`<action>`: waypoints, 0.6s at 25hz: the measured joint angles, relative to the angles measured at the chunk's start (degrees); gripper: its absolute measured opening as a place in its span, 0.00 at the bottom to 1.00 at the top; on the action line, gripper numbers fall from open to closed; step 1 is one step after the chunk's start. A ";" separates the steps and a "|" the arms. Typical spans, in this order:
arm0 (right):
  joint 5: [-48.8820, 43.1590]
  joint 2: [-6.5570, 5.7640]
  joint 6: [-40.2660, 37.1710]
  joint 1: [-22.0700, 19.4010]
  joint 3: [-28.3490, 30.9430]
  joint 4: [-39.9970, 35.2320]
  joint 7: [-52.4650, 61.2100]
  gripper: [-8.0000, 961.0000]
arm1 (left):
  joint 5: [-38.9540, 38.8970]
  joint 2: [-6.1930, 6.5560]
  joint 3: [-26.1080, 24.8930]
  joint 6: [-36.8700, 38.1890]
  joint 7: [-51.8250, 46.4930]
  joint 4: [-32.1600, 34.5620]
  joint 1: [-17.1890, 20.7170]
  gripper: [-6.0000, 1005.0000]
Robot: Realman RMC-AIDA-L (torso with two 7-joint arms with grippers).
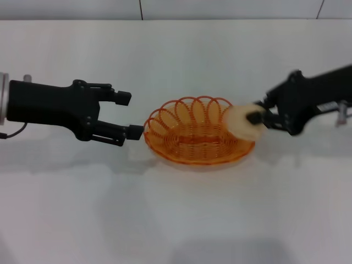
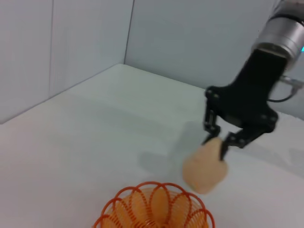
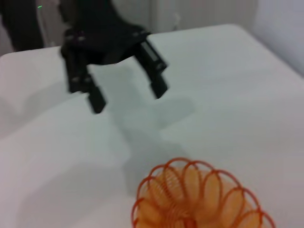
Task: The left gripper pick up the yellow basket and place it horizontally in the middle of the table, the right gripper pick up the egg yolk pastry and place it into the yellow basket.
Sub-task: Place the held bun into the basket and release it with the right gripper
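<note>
The yellow basket (image 1: 195, 133) lies flat in the middle of the table (image 1: 176, 209); its rim also shows in the left wrist view (image 2: 154, 209) and the right wrist view (image 3: 199, 197). My left gripper (image 1: 127, 114) stands open just left of the basket, its lower fingertip close to the rim, holding nothing. My right gripper (image 1: 256, 117) is shut on the egg yolk pastry (image 1: 242, 122), which hangs over the basket's right rim. From the left wrist view the pastry (image 2: 205, 169) hangs under the right gripper (image 2: 214, 143) beyond the basket. The open left gripper (image 3: 127, 97) faces the right wrist camera.
A pale wall (image 1: 176, 8) runs along the table's far edge. Wall panels (image 2: 66, 42) meet in a corner behind the table in the left wrist view. Bare tabletop lies in front of the basket.
</note>
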 joint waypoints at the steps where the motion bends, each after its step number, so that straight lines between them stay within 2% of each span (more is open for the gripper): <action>1: 0.00 0.00 0.00 0.00 0.00 0.00 0.00 0.16 | -0.01 0.05 -0.16 0.03 0.14 -0.04 0.16 0.88; 9: -0.10 0.18 8.19 5.90 -6.69 5.97 -0.24 0.12 | -0.69 0.64 -0.35 0.17 0.46 0.02 2.09 0.88; 15: -0.07 0.36 12.05 8.30 -10.43 8.49 -0.29 0.09 | -0.71 0.77 -0.37 0.18 1.26 0.05 2.40 0.88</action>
